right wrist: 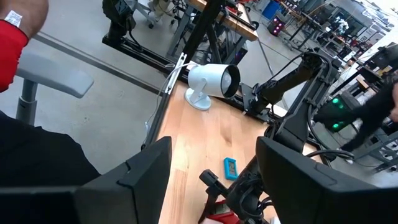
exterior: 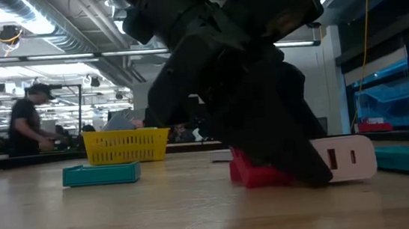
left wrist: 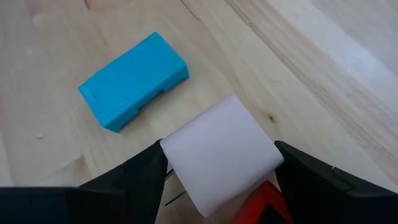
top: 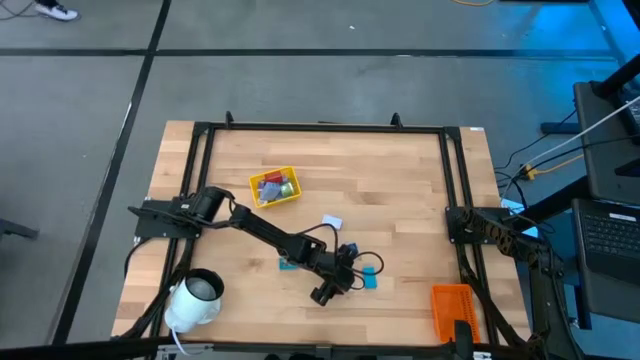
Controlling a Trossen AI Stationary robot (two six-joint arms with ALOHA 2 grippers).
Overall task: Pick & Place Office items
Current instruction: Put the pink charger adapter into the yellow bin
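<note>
My left gripper (top: pixel 335 280) is low over the middle of the table's near half, its fingers on either side of a pale white flat piece (left wrist: pixel 221 152). A red piece (left wrist: pixel 264 202) lies right beside that one, under the gripper. A light blue piece (left wrist: pixel 134 81) lies flat just ahead of the fingers. A teal piece (top: pixel 288 263) and another white piece (top: pixel 332 222) lie flat nearby. Further pieces sit in the yellow basket (top: pixel 273 187). My right gripper (right wrist: pixel 214 186) is open and waits at the table's right edge (top: pixel 490 228). My left gripper has the white piece between its two fingers, one finger (left wrist: pixel 146 177) at one side edge (left wrist: pixel 166 152) and the other at the opposite edge. The fingers slant down from above. In the low view the white piece (exterior: pixel 344 160) and the red piece (exterior: pixel 252 174) rest on the table.
An orange ribbed tray (top: pixel 452 308) sits at the near right corner. A white lamp with a dark hollow (top: pixel 195 298) stands at the near left corner. A black frame (top: pixel 320 127) runs around the table. A person (exterior: pixel 28 120) stands in the room beyond.
</note>
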